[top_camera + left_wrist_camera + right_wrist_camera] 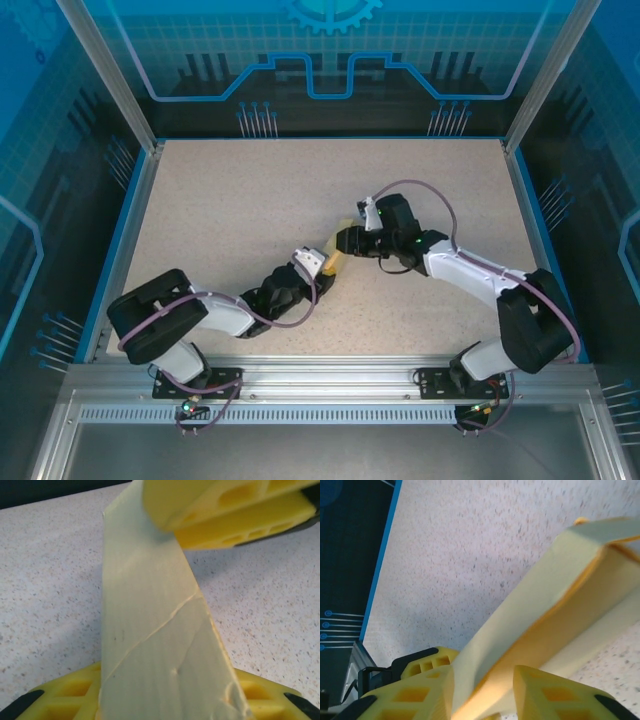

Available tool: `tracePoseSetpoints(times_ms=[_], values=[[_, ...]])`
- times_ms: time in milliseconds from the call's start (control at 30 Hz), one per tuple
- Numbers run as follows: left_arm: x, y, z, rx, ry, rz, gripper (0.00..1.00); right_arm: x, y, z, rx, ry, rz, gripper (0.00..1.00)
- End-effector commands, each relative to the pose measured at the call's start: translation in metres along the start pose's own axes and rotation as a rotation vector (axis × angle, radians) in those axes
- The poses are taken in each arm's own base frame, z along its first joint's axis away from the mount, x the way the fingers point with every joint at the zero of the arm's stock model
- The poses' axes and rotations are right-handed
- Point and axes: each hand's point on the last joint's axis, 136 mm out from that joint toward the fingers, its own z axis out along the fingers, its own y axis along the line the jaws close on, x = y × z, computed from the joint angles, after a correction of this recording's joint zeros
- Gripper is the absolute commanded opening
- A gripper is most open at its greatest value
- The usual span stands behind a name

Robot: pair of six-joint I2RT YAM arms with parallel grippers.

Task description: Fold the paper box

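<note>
Top view: a speckled beige table w/ two arms reaching in from the bottom edge & meeting just right of centre. The paper box, pale yellow card, sits btwn their tips, w/ the left gripper at its lower-left end and the right gripper at its upper-right end.

Left wrist view: the card is a flat strip running from bottom centre to top, w/ a diagonal crease. The left gripper's yellow fingers sit at the bottom corners w/ the card across the gap; can't tell if they clamp it. Upper right, the right gripper's fingers are opening at the strip's top end.

Right wrist view: the folded card runs from bottom centre to upper right. The right gripper is part open, still opening.
</note>
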Motion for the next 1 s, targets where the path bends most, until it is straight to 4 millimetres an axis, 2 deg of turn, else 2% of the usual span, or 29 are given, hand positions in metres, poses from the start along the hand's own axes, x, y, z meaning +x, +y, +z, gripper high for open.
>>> tracePoseSetpoints(times_ms=[0, 167, 333, 533, 800, 867, 967], values=[[-0.020, -0.005, -0.009, 0.107, -0.045, 0.038, 0.35, -0.019, 0.006, -0.029, 0.034, -0.017, -0.165, 0.42], [-0.038, 0.007, -0.016, 0.218, -0.063, 0.030, 0.34, -0.043, -0.005, -0.050, 0.097, -0.048, -0.326, 0.50], [-0.045, 0.015, -0.016, 0.279, 0.015, 0.092, 0.34, -0.050, -0.009, -0.059, 0.141, -0.075, -0.492, 0.54], [-0.057, 0.023, -0.025, 0.366, 0.075, 0.129, 0.34, -0.054, -0.025, -0.067, 0.239, -0.129, -0.671, 0.55], [-0.054, 0.025, -0.034, 0.539, 0.145, 0.163, 0.34, -0.047, -0.035, -0.070, 0.286, -0.151, -0.833, 0.54], [-0.055, 0.024, -0.037, 0.576, 0.139, 0.170, 0.35, -0.035, -0.042, -0.065, 0.277, -0.121, -0.856, 0.53], [-0.047, 0.023, -0.038, 0.599, 0.160, 0.205, 0.35, -0.020, -0.036, -0.058, 0.181, -0.110, -0.930, 0.53]])
